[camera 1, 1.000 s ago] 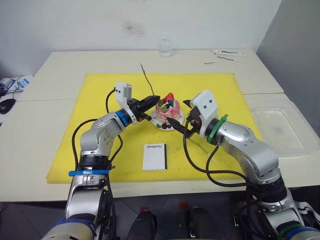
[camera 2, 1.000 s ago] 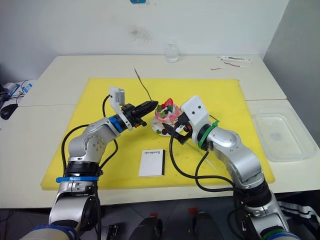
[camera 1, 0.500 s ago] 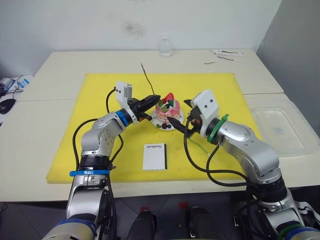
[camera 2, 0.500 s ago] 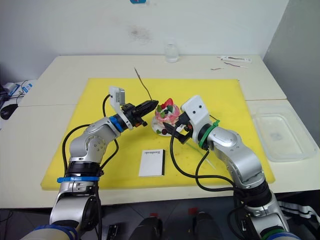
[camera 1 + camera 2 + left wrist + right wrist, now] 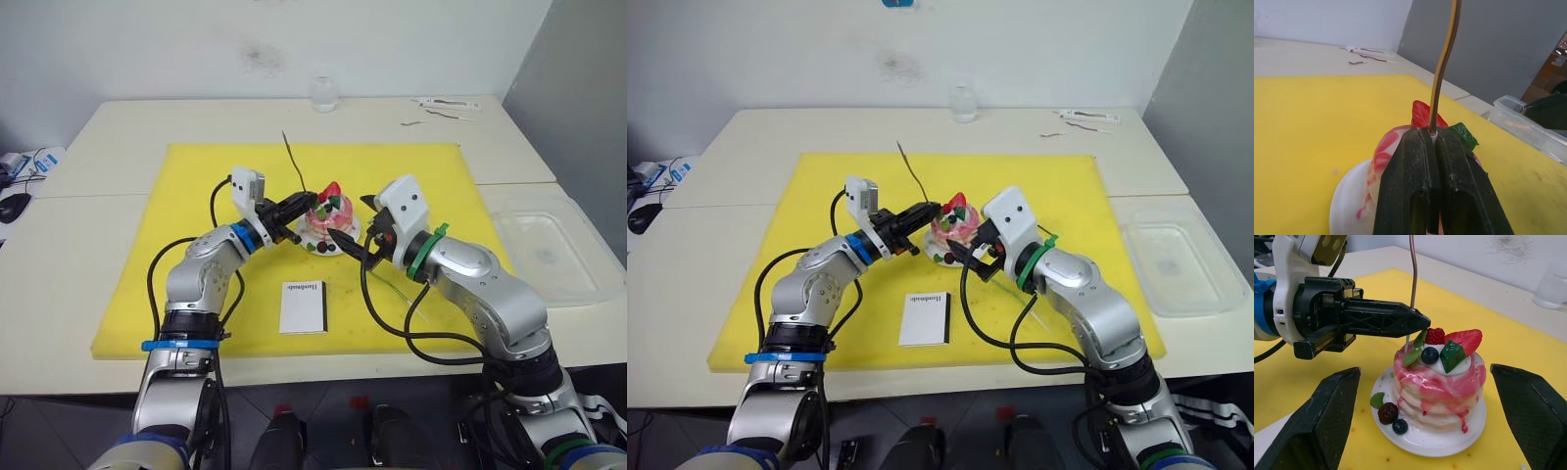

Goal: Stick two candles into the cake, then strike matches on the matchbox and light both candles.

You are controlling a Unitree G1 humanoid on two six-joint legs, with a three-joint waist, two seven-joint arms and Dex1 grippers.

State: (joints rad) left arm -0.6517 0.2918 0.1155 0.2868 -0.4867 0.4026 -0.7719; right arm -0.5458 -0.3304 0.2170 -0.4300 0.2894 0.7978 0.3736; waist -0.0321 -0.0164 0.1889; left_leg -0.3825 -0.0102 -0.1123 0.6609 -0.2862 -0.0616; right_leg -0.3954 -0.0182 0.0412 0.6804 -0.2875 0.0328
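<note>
Pinching candle point(image 5: 1413, 279) over cake point(image 5: 1437, 377) (tip perhaps touching): left claw point(image 5: 1418, 322).

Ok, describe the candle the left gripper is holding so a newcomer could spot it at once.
On the yellow mat, find the pink cake on its white plate. At its edge the left gripper pinches a wire-thin candle that rises above the cake, unlike the flat white matchbox nearby.

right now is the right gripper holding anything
No, the right gripper is open, its fingers spread apart on either side of the cake.
</note>
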